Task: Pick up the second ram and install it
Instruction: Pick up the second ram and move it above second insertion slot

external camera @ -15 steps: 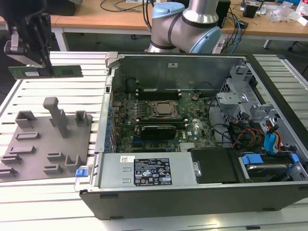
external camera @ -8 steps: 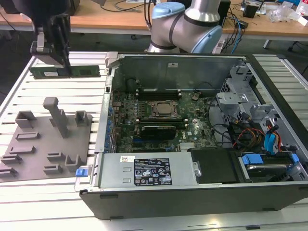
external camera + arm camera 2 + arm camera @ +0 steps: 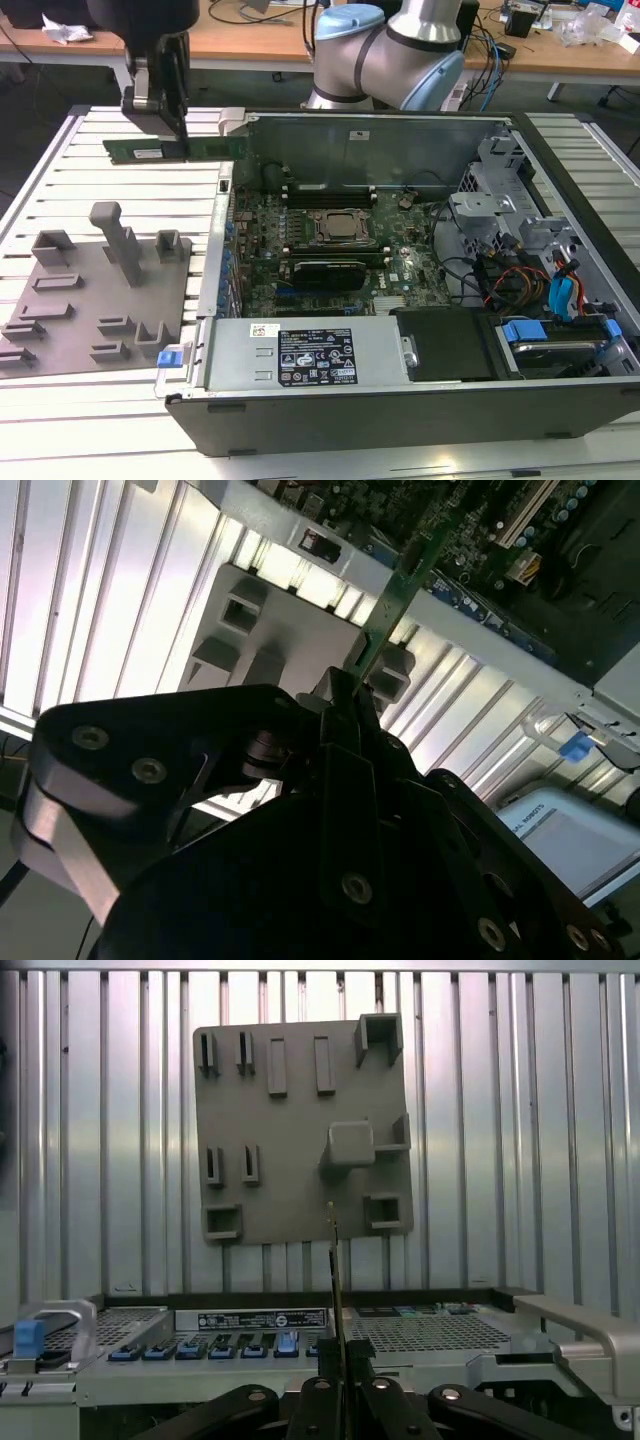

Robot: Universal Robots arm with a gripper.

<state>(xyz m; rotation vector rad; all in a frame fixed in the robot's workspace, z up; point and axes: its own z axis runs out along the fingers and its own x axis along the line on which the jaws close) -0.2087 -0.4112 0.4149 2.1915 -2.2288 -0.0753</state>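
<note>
End effector (image 3: 178, 143) clamps second ram (image 3: 216, 148) — thin, green.

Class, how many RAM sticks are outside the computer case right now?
1: the second ram, held level by the gripper above the slatted table, near the computer case. Sticks seated on the motherboard may be hidden.

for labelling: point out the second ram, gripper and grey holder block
second ram (image 3: 215, 148), exterior view, stick's free end
gripper (image 3: 178, 146), exterior view, between its fingertips
grey holder block (image 3: 95, 295), exterior view, bare top face
</note>
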